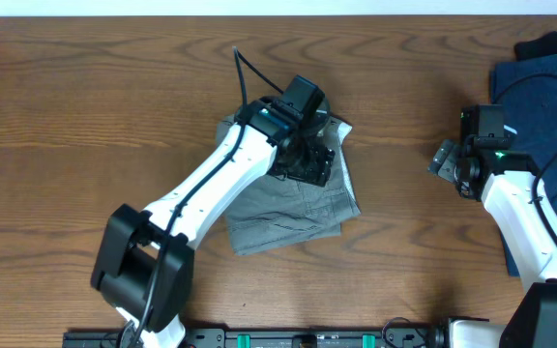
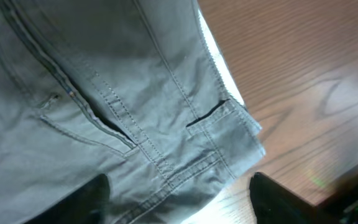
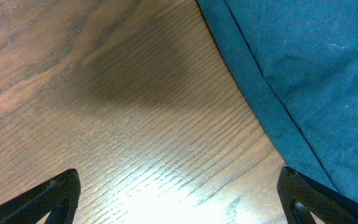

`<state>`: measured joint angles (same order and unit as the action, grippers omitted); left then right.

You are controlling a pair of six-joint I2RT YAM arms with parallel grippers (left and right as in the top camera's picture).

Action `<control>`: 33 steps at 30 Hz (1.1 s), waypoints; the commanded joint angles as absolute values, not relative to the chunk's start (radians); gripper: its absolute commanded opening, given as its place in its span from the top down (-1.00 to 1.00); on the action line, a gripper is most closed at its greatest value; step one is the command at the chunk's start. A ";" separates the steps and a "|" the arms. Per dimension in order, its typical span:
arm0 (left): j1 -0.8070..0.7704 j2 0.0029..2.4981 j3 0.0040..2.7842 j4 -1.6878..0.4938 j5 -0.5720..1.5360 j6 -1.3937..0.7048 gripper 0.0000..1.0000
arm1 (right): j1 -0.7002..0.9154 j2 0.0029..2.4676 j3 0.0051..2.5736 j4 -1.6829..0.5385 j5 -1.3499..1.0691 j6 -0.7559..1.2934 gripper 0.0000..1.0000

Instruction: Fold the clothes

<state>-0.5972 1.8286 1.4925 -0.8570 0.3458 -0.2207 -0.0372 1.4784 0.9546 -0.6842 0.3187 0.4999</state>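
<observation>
Left wrist view is showing the left jaws standing apart and released, their dark fingertips (image 2: pixel 278 199) sitting on either side of a waistband corner of the grey-khaki shorts (image 2: pixel 104 93). The fabric is lying flat between and beyond them, and neither fingertip is pinching it. Pocket seams are running across the cloth, with the table (image 2: pixel 316 93) showing past its right edge. Overhead, the shorts are lying in a compact, roughly rectangular shape near the middle of the table, the left arm (image 1: pixel 211 184) reaching over their far half. Right wrist view is showing the right jaws spread wide and gripping nothing, bare wood lying between them and the dark blue garment (image 3: pixel 303 74) spreading beyond to the right. These jaws are sitting well apart from the shorts.
</observation>
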 commanded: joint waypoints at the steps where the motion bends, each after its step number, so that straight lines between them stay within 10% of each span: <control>1: -0.570 1.776 1.499 -0.854 0.339 -0.219 -0.02 | -0.040 1.472 0.968 -0.685 0.336 0.493 -0.99; 4: -0.551 1.793 1.498 -0.842 0.280 -0.220 0.62 | -0.040 1.472 0.968 -0.685 0.336 0.493 -0.99; 7: -0.544 1.825 1.497 -0.805 0.276 -0.223 0.80 | -0.040 1.472 0.968 -0.685 0.336 0.493 -0.98; 33: -0.545 2.181 1.497 -0.376 0.275 -0.335 0.88 | -0.040 1.472 0.968 -0.685 0.336 0.493 -0.98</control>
<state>-0.5449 2.1410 1.4925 -0.3786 0.2852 -0.3222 -0.0372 1.4784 0.9546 -0.6857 0.3183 0.4999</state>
